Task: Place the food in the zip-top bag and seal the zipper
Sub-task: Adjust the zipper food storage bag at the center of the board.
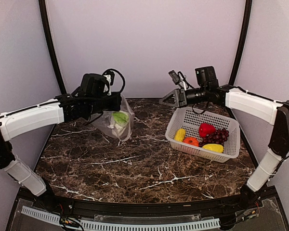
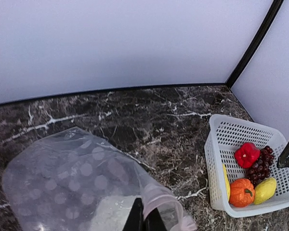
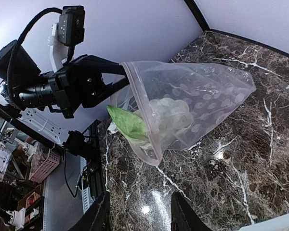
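Observation:
My left gripper (image 1: 119,102) is shut on the pinkish zipper (image 2: 167,202) rim of the clear dotted zip-top bag (image 1: 116,126), holding its mouth up off the table. The white-green cabbage (image 3: 149,120) lies inside the bag, a green leaf poking out past the rim. My right gripper (image 1: 166,98) hovers above the basket's far-left corner, its fingers apart with nothing between them. The rest of the food is in the white basket (image 1: 183,117): a red pepper (image 1: 206,129), dark grapes (image 1: 218,136), an orange-red round piece (image 1: 190,141) and two yellow pieces (image 1: 180,134), (image 1: 213,147).
Dark marble tabletop (image 1: 135,168) lies between the bag and the basket. Black tent poles (image 1: 50,45) rise at both back corners in front of pale walls. A black rail (image 1: 135,208) runs along the near table edge.

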